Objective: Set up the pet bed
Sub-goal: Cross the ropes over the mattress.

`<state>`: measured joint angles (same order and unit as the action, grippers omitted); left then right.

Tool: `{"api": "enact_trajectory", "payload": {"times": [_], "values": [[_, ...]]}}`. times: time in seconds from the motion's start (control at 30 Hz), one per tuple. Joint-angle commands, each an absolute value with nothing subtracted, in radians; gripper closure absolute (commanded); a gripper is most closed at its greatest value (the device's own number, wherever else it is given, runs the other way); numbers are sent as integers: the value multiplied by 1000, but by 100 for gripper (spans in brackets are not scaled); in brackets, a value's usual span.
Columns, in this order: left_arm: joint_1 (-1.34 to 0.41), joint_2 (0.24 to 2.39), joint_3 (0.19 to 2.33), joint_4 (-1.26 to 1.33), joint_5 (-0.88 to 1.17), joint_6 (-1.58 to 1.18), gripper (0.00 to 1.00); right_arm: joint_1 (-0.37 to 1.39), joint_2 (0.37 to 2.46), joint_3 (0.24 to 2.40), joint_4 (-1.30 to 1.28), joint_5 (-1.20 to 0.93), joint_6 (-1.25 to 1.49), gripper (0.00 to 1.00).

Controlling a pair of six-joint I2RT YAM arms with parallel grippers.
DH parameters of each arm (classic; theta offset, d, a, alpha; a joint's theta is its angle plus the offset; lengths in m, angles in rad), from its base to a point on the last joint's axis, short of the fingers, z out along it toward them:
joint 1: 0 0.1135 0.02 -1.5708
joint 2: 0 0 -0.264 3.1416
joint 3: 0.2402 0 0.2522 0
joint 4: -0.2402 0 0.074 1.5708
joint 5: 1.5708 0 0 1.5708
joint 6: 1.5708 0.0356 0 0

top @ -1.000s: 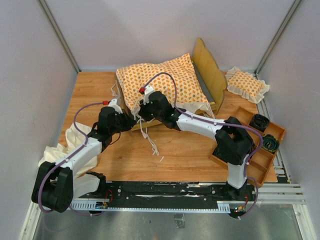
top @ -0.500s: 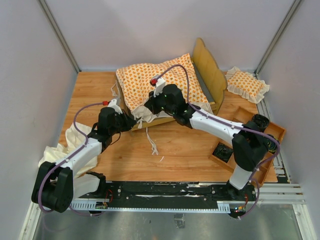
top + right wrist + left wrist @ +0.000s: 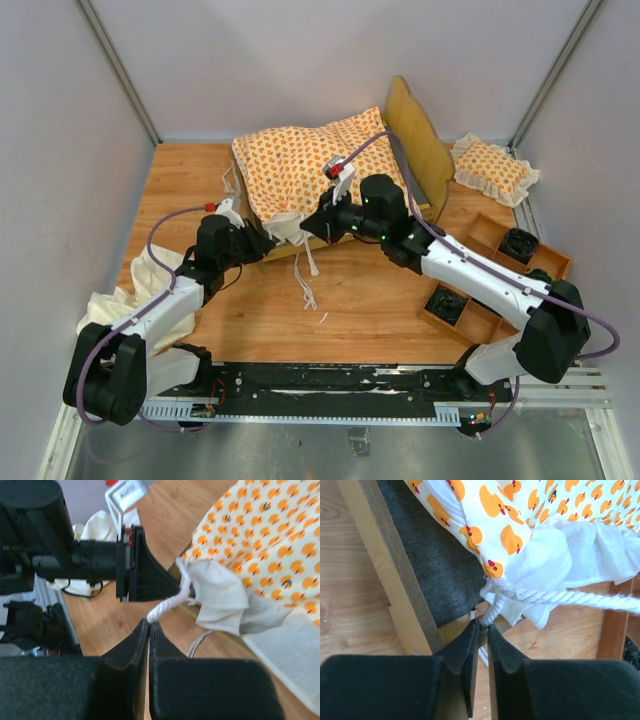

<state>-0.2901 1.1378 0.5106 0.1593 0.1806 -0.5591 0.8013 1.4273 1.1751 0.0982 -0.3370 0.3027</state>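
**Both pincers on the cushion's cords at the bed's corner**

The left gripper (image 3: 483,626) has its black wedge fingers almost pressed together, with only a thin slit between them, nipping a short cord (image 3: 491,612) of twisted white strands. The right gripper (image 3: 149,623), jaws pressed tight, pinches a second cord (image 3: 162,608), rope-like and taut. Both cords run from a corner of the cushion (image 3: 300,170), where a soft cream ruffle (image 3: 555,560) bunches under duck-printed cotton. The cushion lies on the bed frame (image 3: 385,575), smooth pale wood around coarse grey fabric (image 3: 440,575), at the back middle of the table (image 3: 370,300). The curved headboard (image 3: 420,140) stands at the frame's right end.
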Motion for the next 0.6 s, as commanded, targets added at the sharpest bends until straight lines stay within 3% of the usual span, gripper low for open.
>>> {"api": "enact_trajectory", "payload": {"times": [0.0, 0.13, 0.43, 0.57], "values": [[-292, 1115, 534, 100, 178, -587, 75, 836, 1380, 1076, 98, -411, 373, 100], [-293, 1029, 558, 22, 125, -610, 58, 892, 1389, 1006, 136, -338, 416, 100], [-292, 750, 521, -132, 40, -628, 45, 1002, 1512, 1036, 156, -248, 444, 100], [-293, 658, 483, -103, 177, -651, 42, 1014, 1536, 1028, 211, -242, 473, 100]]}}
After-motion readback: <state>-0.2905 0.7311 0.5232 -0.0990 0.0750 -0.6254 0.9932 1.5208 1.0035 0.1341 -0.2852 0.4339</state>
